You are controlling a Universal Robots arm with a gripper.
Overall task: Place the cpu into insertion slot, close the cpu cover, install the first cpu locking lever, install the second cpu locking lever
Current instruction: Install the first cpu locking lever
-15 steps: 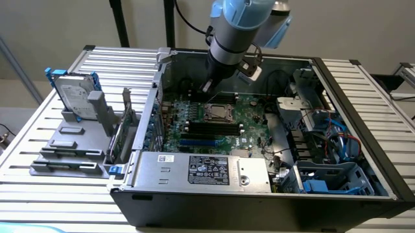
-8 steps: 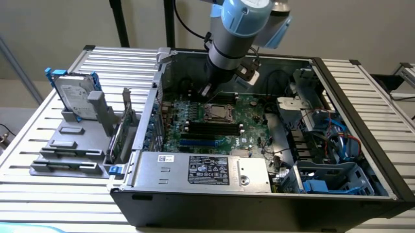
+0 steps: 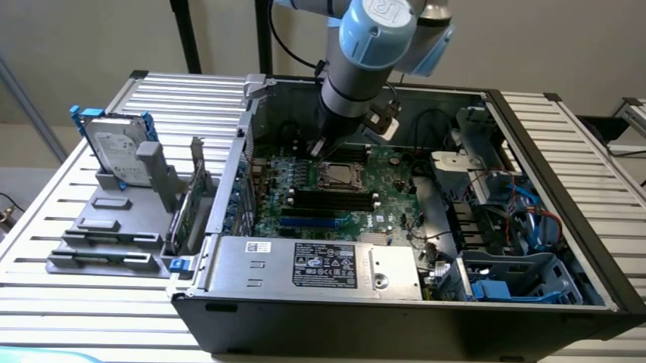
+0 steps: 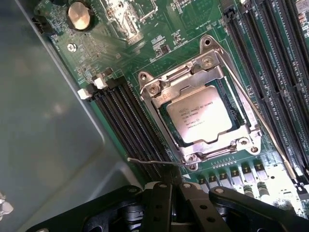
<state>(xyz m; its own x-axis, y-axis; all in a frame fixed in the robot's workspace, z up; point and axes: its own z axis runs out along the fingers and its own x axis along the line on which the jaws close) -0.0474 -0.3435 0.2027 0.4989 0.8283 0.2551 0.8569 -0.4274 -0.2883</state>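
**Cpu** (image 4: 202, 116): square chip, pale metal face with printed text. It is seated flat in the insertion slot (image 4: 231, 110), of which a dark strip shows beside the chip.

**Cover** (image 4: 212, 72): silvery frame plate, lying down over the slot. The cpu shows through its window.

**Levers:** one thin wire lever (image 4: 150, 161) juts sideways from the cover's corner nearest the end effector, over the ends of the memory strips (image 4: 130, 121). A second wire lever (image 4: 273, 142) runs along the cover's opposite side. Whether either is latched cannot be told.

**End effector** (image 4: 173, 187): black, fingers drawn together with nothing between them. It hangs just beside the jutting lever's hinged end. In the exterior view it (image 3: 321, 151) sits low over the board (image 4: 145, 53), just beyond the slot's far corner on the exterior view's left.

**Arm** (image 3: 368, 53): pale blue and grey, coming down from above into the case.

**Board:** green, with a coin cell (image 4: 78, 15) set well apart from the slot.

**Case** (image 3: 404, 318): black, opened and lying on its side, with a grey labelled box (image 3: 313, 265) along its near edge.

**Desk** (image 3: 60, 302): slatted metal. It carries the case and, at the exterior view's left, a hard drive (image 3: 113, 147) upright in a grey stand.
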